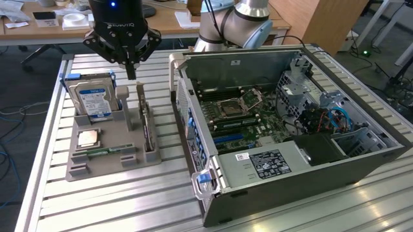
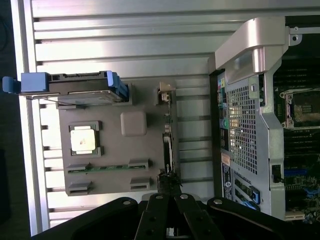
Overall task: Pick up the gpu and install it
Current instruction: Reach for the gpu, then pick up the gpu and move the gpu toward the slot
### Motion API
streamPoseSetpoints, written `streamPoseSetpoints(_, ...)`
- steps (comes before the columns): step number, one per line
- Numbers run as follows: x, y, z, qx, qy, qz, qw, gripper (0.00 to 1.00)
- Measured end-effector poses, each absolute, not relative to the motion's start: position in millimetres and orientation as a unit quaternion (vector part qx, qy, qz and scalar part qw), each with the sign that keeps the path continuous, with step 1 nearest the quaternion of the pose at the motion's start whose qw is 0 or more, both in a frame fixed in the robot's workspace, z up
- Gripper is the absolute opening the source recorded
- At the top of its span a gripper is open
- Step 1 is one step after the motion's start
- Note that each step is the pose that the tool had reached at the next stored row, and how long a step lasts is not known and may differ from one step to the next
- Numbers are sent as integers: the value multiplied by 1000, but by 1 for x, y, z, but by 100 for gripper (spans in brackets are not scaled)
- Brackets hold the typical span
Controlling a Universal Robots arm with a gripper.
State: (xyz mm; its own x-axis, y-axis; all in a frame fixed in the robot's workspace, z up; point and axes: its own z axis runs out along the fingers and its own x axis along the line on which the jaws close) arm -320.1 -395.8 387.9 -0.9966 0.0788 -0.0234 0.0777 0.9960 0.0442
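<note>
Shut gripper (image 1: 132, 73), holding nothing, hovers just above the gpu (image 1: 148, 123), stood on edge in a gray holder (image 1: 103, 166), seemingly for easy grasping.

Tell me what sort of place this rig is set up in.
Probably a robotics lab in an office space: a slotted aluminium worktable carries an open desktop computer case and a grey parts fixture, with wooden desks behind.
</note>
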Motion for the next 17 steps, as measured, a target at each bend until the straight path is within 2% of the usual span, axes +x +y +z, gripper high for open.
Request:
streamPoseSetpoints(13, -320, -396, 388, 39, 999, 22, 13, 11)
streamPoseSetpoints(14, -320, -396, 388, 39, 999, 22, 13, 17)
streamPoseSetpoints(15, -320, -396, 388, 39, 999, 22, 13, 17)
streamPoseSetpoints(17, -320, -396, 388, 39, 999, 22, 13, 29)
